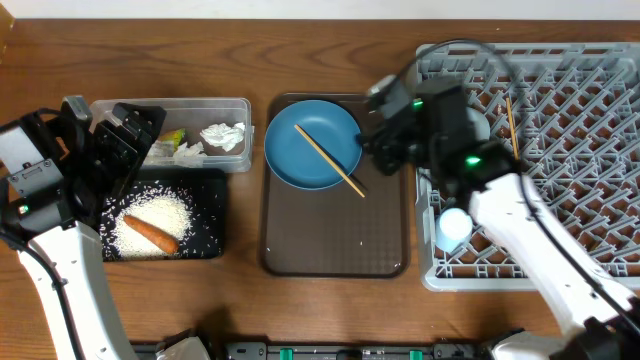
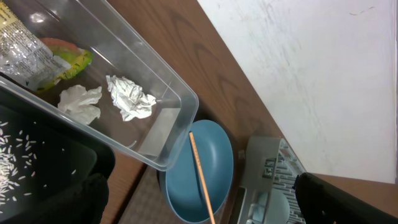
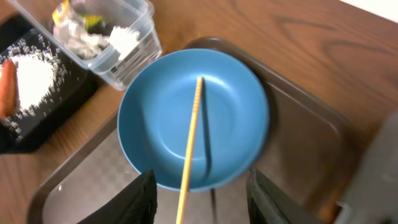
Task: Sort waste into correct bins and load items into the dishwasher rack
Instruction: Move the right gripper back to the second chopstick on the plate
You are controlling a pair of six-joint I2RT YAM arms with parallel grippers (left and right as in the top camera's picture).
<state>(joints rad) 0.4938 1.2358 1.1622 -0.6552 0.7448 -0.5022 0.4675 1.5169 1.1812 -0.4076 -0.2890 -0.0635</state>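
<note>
Right tool: the right tool (image 3: pixel 202 190) moves well above the right edge of the plate (image 1: pixel 295 165), fingers apart, the end of a chopstick (image 3: pixel 193 137) running between them without either finger touching it.
Why there: my read is it's lined up on the chopstick's end, because the stick lies flat and only its tip overhangs the rim enough to be pinched.
Chopstick: thin, pale wood, straight, laid diagonally across the plate from centre to rim.
Its twin: a second chopstick (image 1: pixel 511 125) sits among the pegs of the rack (image 1: pixel 580 150), so this one looks like the half left to load.
Plate: round, blue, shallow, bare apart from the stick; it sits at the top of the brown tray (image 1: pixel 335 250).
Left tool: the left tool (image 1: pixel 128 140) hovers by the tub (image 1: pixel 170 103), fingers wide apart, nothing between them; parked clear of the right arm, I'd say.
Tub: clear plastic, holding crumpled napkin (image 1: pixel 222 136) and a yellow-green wrapper (image 1: pixel 172 137).
Black tray (image 1: pixel 210 200): a heap of rice (image 1: pixel 155 215) with the orange stick (image 1: pixel 150 233) lying on it.
Rack extras: a pale cup (image 1: pixel 452 228) sits in the rack's near-left corner.
Sorting: waste looks binned; plate and this chopstick remain.
</note>
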